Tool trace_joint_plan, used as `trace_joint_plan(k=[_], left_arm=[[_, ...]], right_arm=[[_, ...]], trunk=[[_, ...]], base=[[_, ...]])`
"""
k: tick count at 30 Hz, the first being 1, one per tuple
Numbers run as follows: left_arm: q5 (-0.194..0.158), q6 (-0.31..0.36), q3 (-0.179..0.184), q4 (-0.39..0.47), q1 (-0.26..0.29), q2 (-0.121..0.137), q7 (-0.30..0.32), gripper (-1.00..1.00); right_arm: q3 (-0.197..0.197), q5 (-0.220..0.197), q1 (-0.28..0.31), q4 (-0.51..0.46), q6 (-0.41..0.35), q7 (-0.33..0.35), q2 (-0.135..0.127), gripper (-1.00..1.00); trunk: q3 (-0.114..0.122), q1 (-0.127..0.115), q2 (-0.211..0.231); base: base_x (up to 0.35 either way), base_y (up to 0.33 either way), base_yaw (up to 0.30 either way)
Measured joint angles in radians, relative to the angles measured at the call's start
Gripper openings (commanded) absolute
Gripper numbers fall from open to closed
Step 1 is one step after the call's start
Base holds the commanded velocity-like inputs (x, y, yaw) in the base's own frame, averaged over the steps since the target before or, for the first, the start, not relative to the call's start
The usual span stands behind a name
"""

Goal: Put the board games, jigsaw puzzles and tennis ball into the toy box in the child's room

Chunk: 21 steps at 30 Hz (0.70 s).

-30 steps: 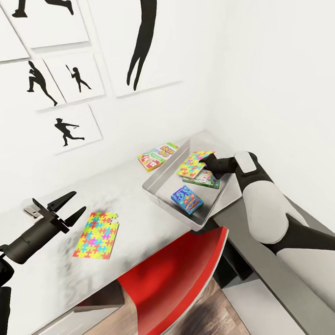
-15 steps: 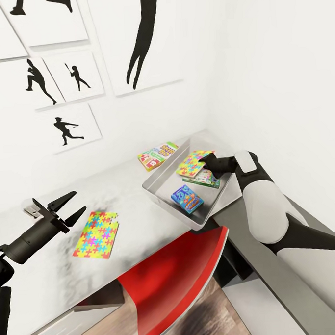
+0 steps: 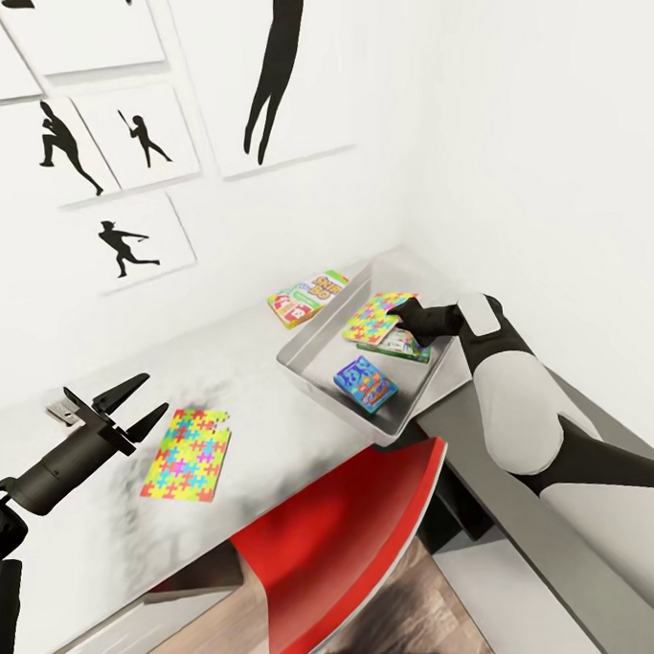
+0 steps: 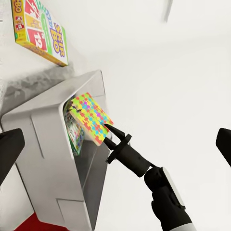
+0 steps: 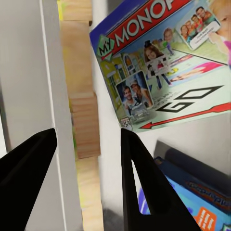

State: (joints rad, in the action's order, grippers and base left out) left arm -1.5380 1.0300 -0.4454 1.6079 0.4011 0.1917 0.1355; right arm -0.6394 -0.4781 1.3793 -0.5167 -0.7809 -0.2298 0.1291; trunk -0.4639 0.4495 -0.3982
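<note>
Two arms up. Nearest, red chair point(image 3: 348, 546) tucked under worktop point(image 3: 109, 559). L gripper point(image 3: 144, 402) hovers w/ jaws spread, empty, just beside one jigsaw puzzle point(image 3: 185, 454) lying flat on the worktop. Further back, R gripper point(image 3: 396, 316) is over the toy box point(image 3: 314, 352), the other puzzle point(image 3: 376, 315) at its jaws; wrist view shows jaws parted, so prob. releasing it, can't tell if tips touch. It leans on a board game point(image 3: 393, 346) at the rim: risk is it slides out over the wall. Third game point(image 3: 308, 298) sits beyond the box, outside.
</note>
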Motion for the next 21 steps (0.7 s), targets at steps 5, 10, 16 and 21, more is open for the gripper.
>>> trace_joint_plan(k=[5, 10, 16, 21], left_arm=[[0.0, 0.0, 0.0, 0.0, 0.0, 0.0, 0.0, 1.0], [0.0, 0.0, 0.0, 0.0, 0.0, 0.0, 0.0, 1.0], [0.0, 0.0, 0.0, 0.0, 0.0, 0.0, 0.0, 1.0], [0.0, 0.0, 0.0, 0.0, 0.0, 0.0, 0.0, 1.0]], right_arm=[[0.0, 0.0, 0.0, 0.0, 0.001, 0.0, 0.0, -1.0], [0.0, 0.0, 0.0, 0.0, 0.002, 0.0, 0.001, -1.0], [0.0, 0.0, 0.0, -0.001, 0.003, 0.001, 0.002, -1.0], [0.0, 0.0, 0.0, -0.001, 0.004, 0.001, 0.003, -1.0]], trunk=[[-0.008, 0.0, 0.0], [-0.016, 0.0, 0.0], [-0.024, 0.0, 0.0], [-0.027, 0.0, 0.0]], base=[[0.0, 0.0, 0.0], [0.0, 0.0, 0.0], [0.0, 0.0, 0.0], [0.0, 0.0, 0.0]])
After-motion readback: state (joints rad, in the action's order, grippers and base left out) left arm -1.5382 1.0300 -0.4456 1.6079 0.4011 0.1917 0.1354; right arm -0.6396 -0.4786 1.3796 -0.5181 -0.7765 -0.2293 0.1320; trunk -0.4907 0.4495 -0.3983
